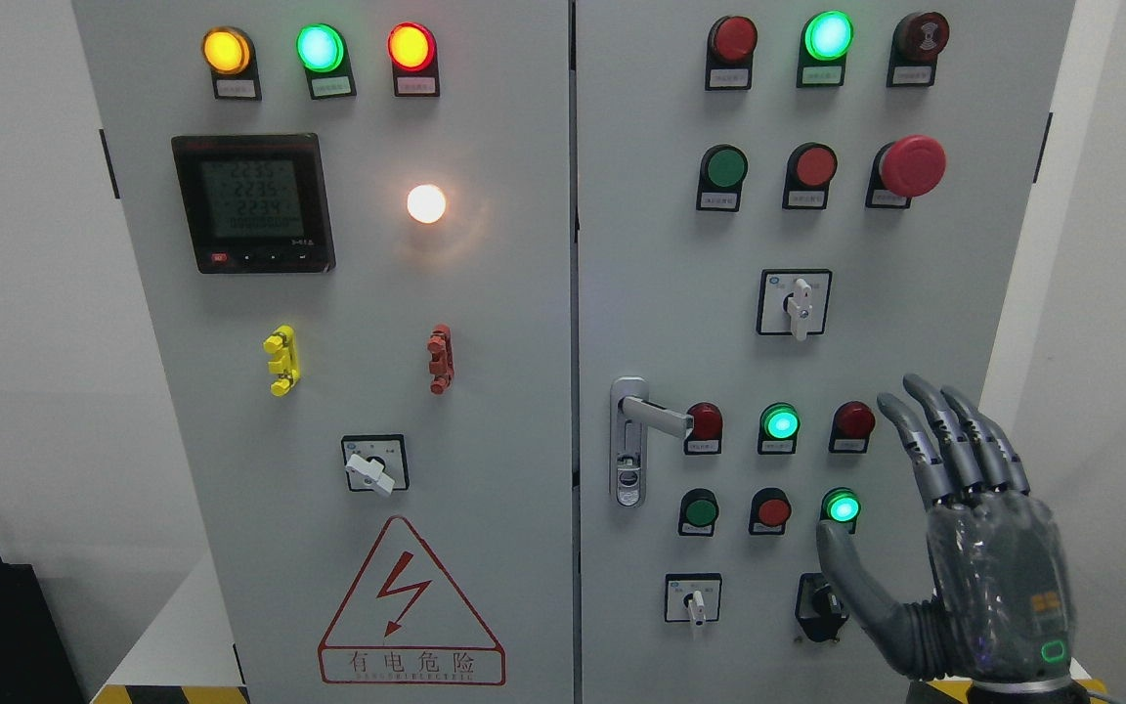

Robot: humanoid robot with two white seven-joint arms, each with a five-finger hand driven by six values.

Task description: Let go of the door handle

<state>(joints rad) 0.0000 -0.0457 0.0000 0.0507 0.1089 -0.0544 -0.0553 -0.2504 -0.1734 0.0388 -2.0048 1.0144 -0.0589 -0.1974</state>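
Head view of a two-door cabinet (pixel 485 323). The handle (pixel 656 415), a silver lever on a vertical plate, sits at the left edge of the right door (pixel 915 254), at mid-height, its lever pointing right toward a red button (pixel 705 421). The right hand (pixel 974 548) is raised near the door's lower right corner, well apart from the handle and holding nothing; its fingers (pixel 954 440) are extended upward, close together, with the thumb spread out to the left below a lit green button (pixel 843 507). The left door (pixel 231 391) carries a meter (pixel 253 202) and a warning triangle (pixel 411 606).
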